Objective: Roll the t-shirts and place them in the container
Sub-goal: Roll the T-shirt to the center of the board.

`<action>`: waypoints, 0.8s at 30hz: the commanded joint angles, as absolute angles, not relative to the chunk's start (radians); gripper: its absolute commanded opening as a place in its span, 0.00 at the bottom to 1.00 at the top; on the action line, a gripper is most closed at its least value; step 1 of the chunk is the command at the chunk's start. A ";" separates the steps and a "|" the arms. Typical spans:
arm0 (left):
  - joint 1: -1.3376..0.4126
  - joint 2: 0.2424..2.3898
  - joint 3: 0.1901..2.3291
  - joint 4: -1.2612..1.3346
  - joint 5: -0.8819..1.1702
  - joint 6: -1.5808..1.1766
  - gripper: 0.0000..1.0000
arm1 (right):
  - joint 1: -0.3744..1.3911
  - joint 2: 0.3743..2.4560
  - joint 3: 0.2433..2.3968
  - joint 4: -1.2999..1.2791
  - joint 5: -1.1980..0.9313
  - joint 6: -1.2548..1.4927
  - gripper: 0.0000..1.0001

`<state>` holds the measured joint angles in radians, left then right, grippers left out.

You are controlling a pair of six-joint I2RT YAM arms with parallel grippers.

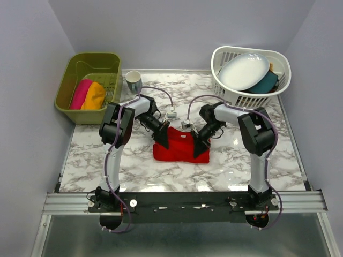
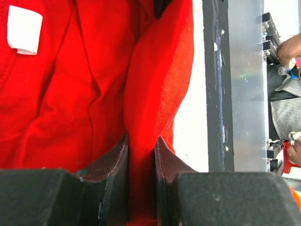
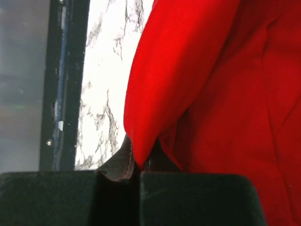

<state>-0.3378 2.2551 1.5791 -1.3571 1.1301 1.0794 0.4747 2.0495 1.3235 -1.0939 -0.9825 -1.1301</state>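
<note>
A bright red t-shirt (image 1: 179, 145) lies folded into a small block in the middle of the marble table (image 1: 134, 166). My left gripper (image 1: 161, 140) is at its left edge, shut on a thick fold of the red cloth (image 2: 141, 155). At the right edge, my right gripper (image 1: 200, 150) is shut on a thin fold of the same shirt (image 3: 141, 155). A white label (image 2: 23, 29) shows on the shirt in the left wrist view. Rolled pink (image 1: 80, 93) and orange (image 1: 95, 96) t-shirts lie in the green bin (image 1: 75, 67).
A white mug (image 1: 133, 82) stands at the back, next to the green bin. A white laundry basket (image 1: 236, 96) at the back right holds a white plate (image 1: 245, 70) and a teal dish (image 1: 265, 83). A metal rail (image 1: 300, 201) runs along the near edge.
</note>
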 commanded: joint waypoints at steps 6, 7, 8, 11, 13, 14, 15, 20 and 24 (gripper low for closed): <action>-0.273 2.120 1.638 -1.499 0.842 1.124 0.33 | 0.430 2.282 1.517 -1.456 -0.976 -1.146 0.01; -0.273 2.061 1.631 -1.467 0.819 1.118 0.37 | 0.426 2.295 1.543 -1.466 -0.980 -1.140 0.01; -0.273 2.028 1.620 -1.447 0.780 1.117 0.38 | 0.420 2.316 1.552 -1.482 -0.983 -1.135 0.01; -0.276 1.892 1.548 -1.350 0.753 1.089 0.43 | 0.411 2.350 1.594 -1.505 -0.989 -1.109 0.01; -0.290 1.786 1.477 -1.262 0.735 1.078 0.44 | 0.413 2.367 1.600 -1.506 -0.986 -1.097 0.01; -0.301 1.743 1.444 -1.226 0.707 1.077 0.45 | 0.413 2.367 1.600 -1.500 -0.986 -1.091 0.01; -0.331 1.700 1.363 -1.185 0.689 1.077 0.45 | 0.413 2.370 1.600 -1.499 -0.985 -1.086 0.01; -0.480 1.372 1.027 -0.725 0.516 1.026 0.62 | 0.413 2.382 1.611 -1.503 -0.985 -1.072 0.01; -0.604 1.194 0.780 -0.352 0.378 0.934 0.73 | 0.413 2.402 1.626 -1.508 -0.985 -1.052 0.01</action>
